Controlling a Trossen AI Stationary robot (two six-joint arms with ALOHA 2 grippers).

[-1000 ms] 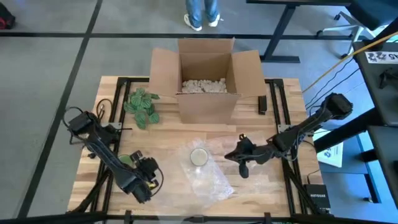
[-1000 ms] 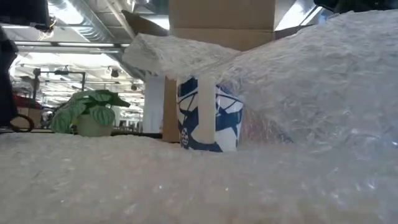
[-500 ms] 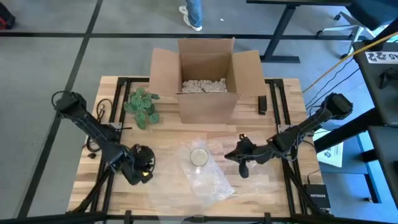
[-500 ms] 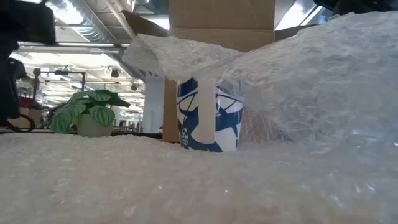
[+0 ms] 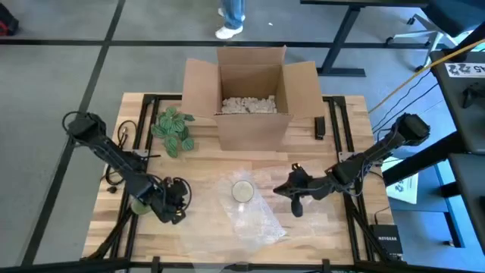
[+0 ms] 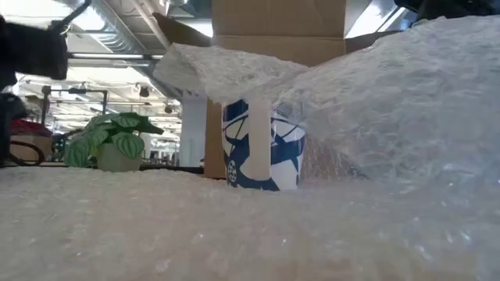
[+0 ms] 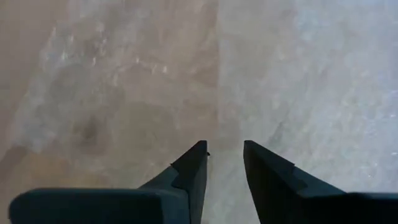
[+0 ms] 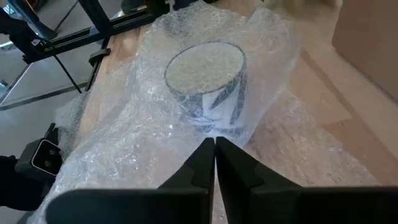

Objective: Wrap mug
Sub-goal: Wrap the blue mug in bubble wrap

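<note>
Blue-white patterned mug (image 5: 242, 191) stands mid-counter, half under clear bubble wrap sheet (image 5: 254, 216). Right tool (image 5: 282, 189) just right of mug, fingers together, pinching wrap edge. Left tool (image 5: 180, 203) slightly apart, empty. Next: fold wrap over mug.

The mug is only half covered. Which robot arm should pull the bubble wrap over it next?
Probably the right. The right gripper, shut, sits beside the mug at the bubble wrap edge. The left gripper, open, is farther off, over spread bubble wrap.
</note>
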